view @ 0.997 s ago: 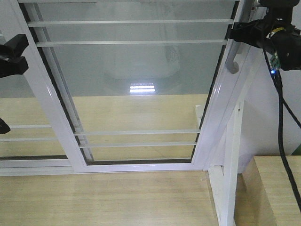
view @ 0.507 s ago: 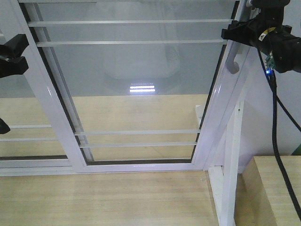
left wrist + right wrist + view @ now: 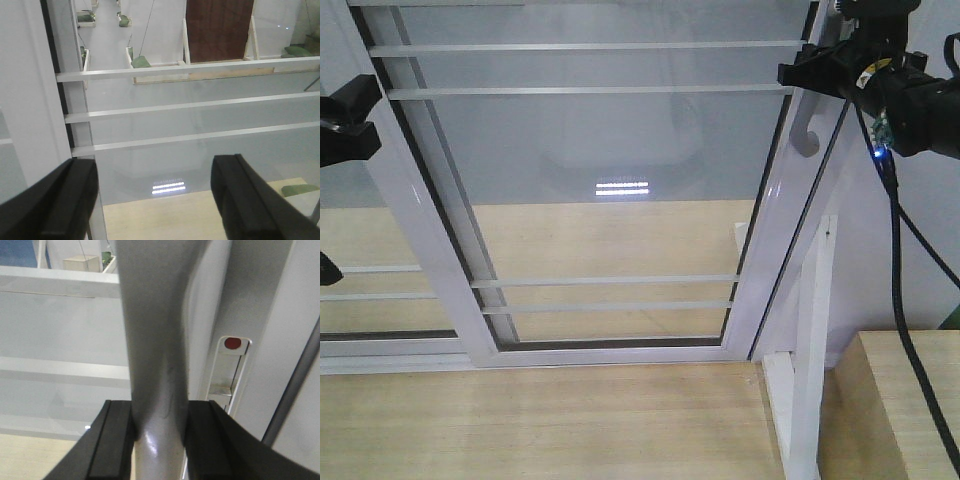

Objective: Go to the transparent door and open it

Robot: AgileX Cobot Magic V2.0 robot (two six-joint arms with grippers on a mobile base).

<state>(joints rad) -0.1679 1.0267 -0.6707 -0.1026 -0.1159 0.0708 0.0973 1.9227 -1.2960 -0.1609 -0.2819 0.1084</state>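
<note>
The transparent door [image 3: 765, 250] fills the front view: clear glass in a glossy white frame crossed by thin white bars. Its curved grey handle [image 3: 807, 135] is on the right upright, and a narrow dark gap separates that upright from the fixed frame. My right gripper [image 3: 807, 75] is shut on the handle, partway along it. In the right wrist view the handle [image 3: 157, 365] runs up between the two black fingers [image 3: 114, 440], which press on both its sides. My left gripper [image 3: 152, 200] is open and holds nothing. It faces the glass and hangs at the left edge [image 3: 345, 120].
A slanted white support post [image 3: 812, 340] stands right of the door. A light wooden box [image 3: 910, 400] sits at the bottom right, and a black cable [image 3: 905, 290] hangs from the right arm. A second white-framed glass panel [image 3: 380, 300] lies behind on the left. Pale wood floor [image 3: 550, 420] runs below.
The right gripper has moved left with the handle in it. The door has slid left, and a dark gap has opened beside its right upright. The left gripper has not moved.
</note>
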